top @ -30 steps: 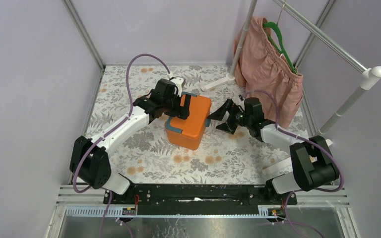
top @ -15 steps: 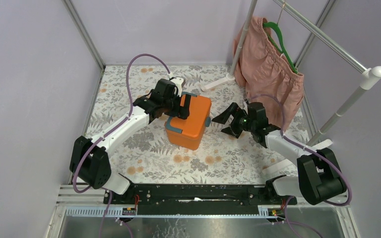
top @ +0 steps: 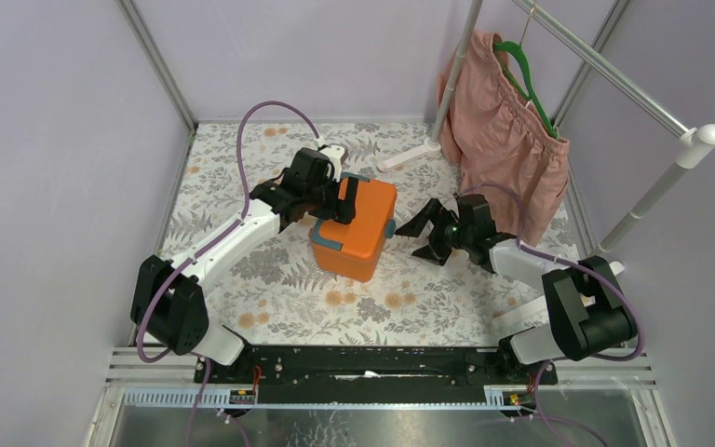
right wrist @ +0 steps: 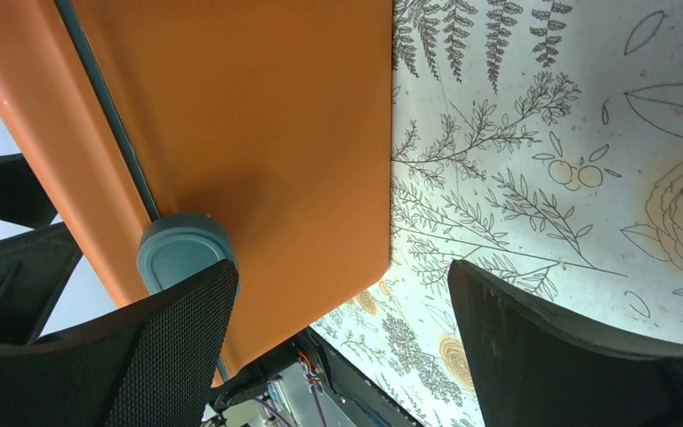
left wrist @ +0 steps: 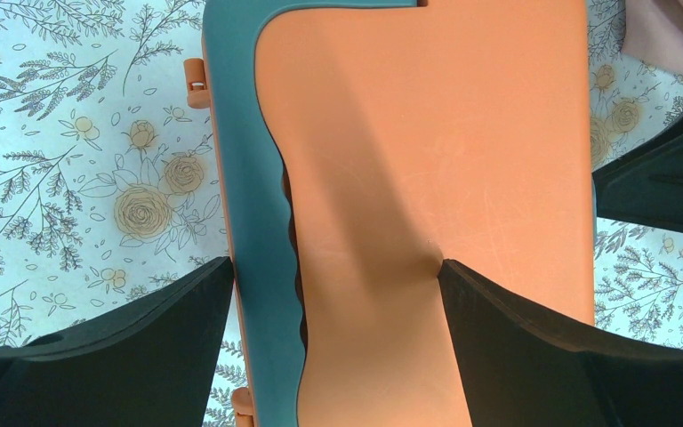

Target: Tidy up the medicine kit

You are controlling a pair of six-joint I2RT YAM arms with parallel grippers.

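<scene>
The medicine kit [top: 358,233], an orange box with teal trim, stands upright on the flowered table [top: 270,279]. My left gripper [top: 337,207] hangs over the kit's far left edge. In the left wrist view the left gripper [left wrist: 338,276] is open: one finger [left wrist: 124,356] is outside the teal edge strip [left wrist: 249,222], the other [left wrist: 551,356] over the orange lid [left wrist: 427,133]. My right gripper [top: 419,235] is open just right of the kit. In the right wrist view the right gripper [right wrist: 342,276] faces the kit's orange side [right wrist: 267,124], near a teal latch [right wrist: 178,249].
A pink garment [top: 503,140] on a green hanger [top: 521,65] hangs from a white rack [top: 614,70] at the back right, close behind my right arm. The rack's foot [top: 410,154] rests on the table behind the kit. Lilac walls close in both sides.
My right gripper drew back a little from the kit, then came in again, ending slightly lower than a second ago. The left arm and the kit have not moved.
</scene>
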